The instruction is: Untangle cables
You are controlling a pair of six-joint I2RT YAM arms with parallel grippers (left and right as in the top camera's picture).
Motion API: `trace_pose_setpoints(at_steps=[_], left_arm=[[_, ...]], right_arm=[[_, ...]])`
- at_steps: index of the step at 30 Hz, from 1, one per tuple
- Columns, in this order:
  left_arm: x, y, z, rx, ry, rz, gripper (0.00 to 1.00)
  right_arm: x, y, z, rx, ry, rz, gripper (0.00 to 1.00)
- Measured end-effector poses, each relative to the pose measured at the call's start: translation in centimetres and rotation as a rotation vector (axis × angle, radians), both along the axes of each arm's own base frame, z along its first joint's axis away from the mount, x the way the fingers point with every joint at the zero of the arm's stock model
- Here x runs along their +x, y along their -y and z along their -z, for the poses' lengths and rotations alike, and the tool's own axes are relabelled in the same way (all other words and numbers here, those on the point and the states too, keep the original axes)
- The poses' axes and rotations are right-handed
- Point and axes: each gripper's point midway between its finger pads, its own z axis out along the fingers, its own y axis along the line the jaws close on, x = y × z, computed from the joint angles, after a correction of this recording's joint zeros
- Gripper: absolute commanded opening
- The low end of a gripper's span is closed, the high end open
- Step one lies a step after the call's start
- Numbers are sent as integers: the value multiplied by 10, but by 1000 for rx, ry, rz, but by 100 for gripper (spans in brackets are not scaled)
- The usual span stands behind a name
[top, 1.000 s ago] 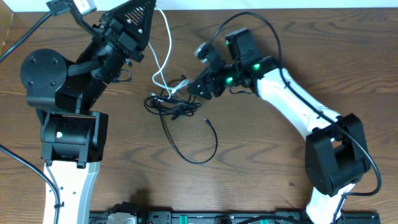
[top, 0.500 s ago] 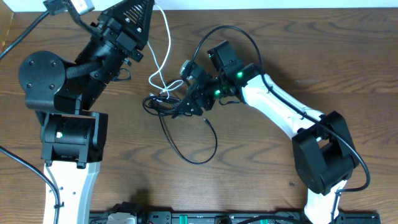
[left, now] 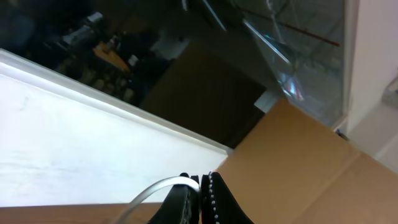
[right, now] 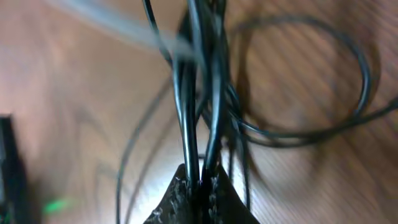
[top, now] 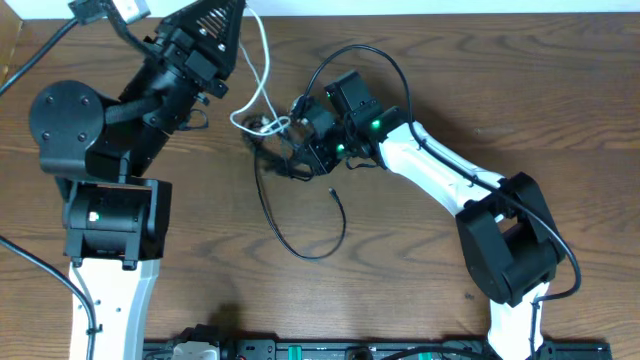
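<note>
A white cable (top: 268, 70) runs from my left gripper (top: 232, 14) at the table's far edge down to a knot of black cables (top: 272, 152). The left wrist view shows that gripper (left: 200, 179) shut on the white cable (left: 155, 190). My right gripper (top: 300, 152) sits at the knot's right side. In its wrist view the right gripper (right: 200, 179) is shut on two black cable strands (right: 189, 106), which run up between the fingers. One black cable (top: 300, 250) loops toward the near side, and its small plug (top: 333, 194) lies free.
The brown wooden table (top: 450, 60) carries both arm bases, left (top: 105, 220) and right (top: 510, 250). A cardboard box (left: 298, 162) stands beyond the far edge, by a white wall strip (left: 74, 137). A black rail (top: 320, 350) runs along the near edge.
My right gripper moved left onto the black knot and closed on its strands. The knot and the white cable's lower bend shifted slightly toward the far side. The left arm stayed put.
</note>
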Motion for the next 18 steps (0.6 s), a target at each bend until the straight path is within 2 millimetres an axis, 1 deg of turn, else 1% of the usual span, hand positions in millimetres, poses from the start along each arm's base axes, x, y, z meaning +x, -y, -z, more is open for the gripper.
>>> trace_pose_setpoints(at_steps=[4, 5, 7, 13, 16, 17, 18], left_arm=[[8, -25, -1, 11, 11, -92, 8], [12, -34, 0, 16, 10, -128, 7], [17, -48, 7, 32, -12, -187, 7], [37, -106, 38, 119, -148, -402, 7], [47, -134, 54, 154, -209, -478, 7], [51, -145, 63, 166, -239, -507, 7], [53, -151, 67, 171, -252, -522, 7]], right_arm=[[10, 24, 15, -74, -68, 116, 1], [13, 34, 18, -94, -84, 147, 1], [15, 45, 22, -117, -111, 182, 1], [17, 86, 37, -189, -212, 276, 1], [20, 106, 41, -210, -250, 319, 1], [22, 115, 43, -217, -265, 339, 1], [23, 123, 44, -223, -277, 355, 1]])
